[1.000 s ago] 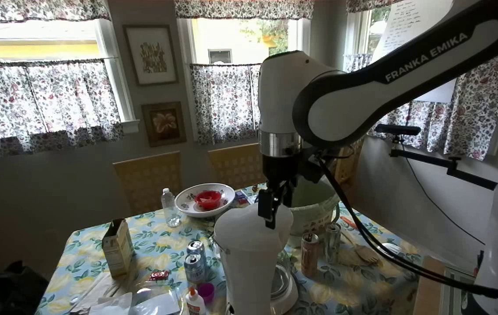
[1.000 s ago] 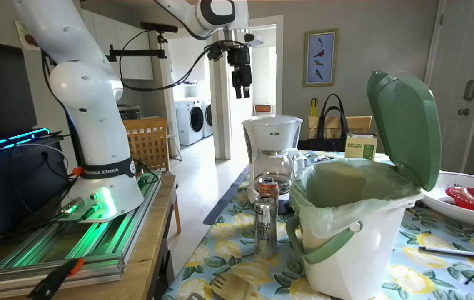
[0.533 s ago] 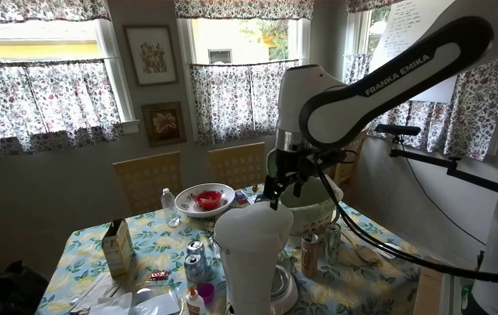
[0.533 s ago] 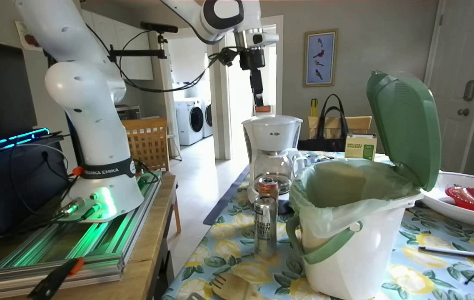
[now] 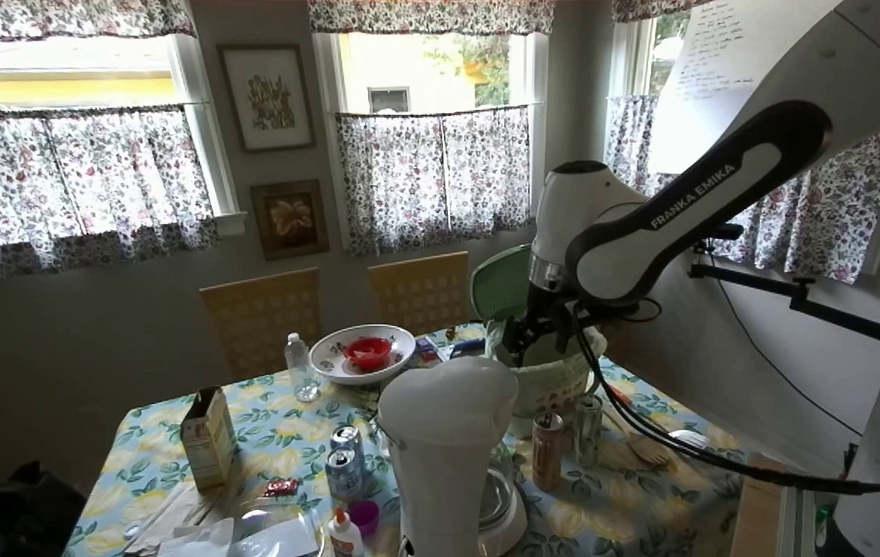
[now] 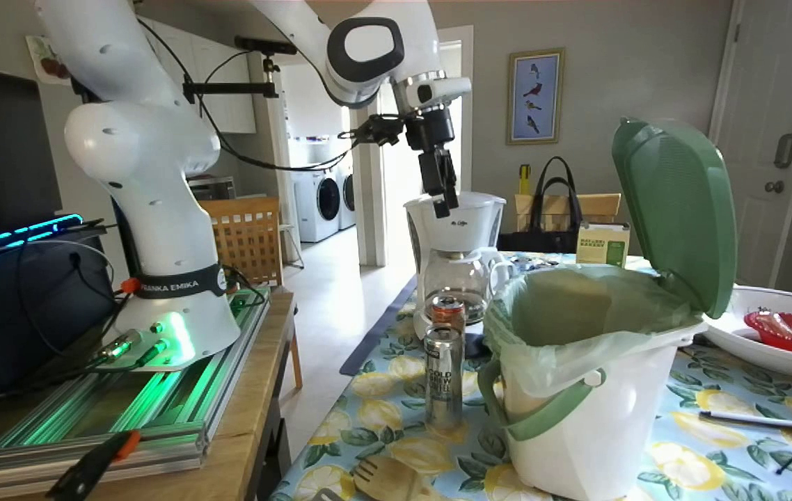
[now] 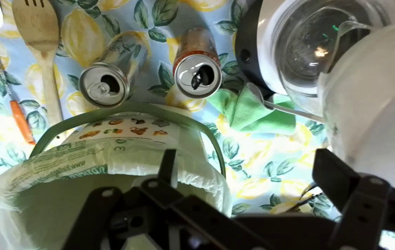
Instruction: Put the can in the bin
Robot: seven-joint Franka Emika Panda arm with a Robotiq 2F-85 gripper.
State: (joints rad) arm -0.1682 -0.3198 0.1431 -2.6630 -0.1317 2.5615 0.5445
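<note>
The bin (image 6: 598, 424) is cream-white with a pale green liner bag, and its green dome lid (image 6: 678, 216) stands raised. Two cans stand upright beside it on the robot's side: a silver can (image 6: 443, 379) and an orange-brown can (image 6: 453, 313) behind it. In the wrist view the silver can (image 7: 114, 74) and the orange-brown can (image 7: 197, 62) show their opened tops. Two blue-silver cans (image 5: 345, 468) stand farther off. My gripper (image 7: 249, 170) is open and empty, its jaws wide apart, one over the bin's rim. In an exterior view it (image 6: 446, 205) hangs above can height, before the coffee maker.
The white coffee maker (image 5: 444, 456) stands close beside the gripper. A green cloth (image 7: 253, 111) lies between it and the bin. A wooden fork (image 7: 41, 41), a box (image 5: 206, 441), a bottle (image 5: 301, 367) and a red bowl (image 5: 368, 353) in a white dish are also on the table.
My gripper has come down and, in both exterior views, moved to the right, from above the coffee maker toward the bin. Its wrist has turned. The cans and bin have not moved.
</note>
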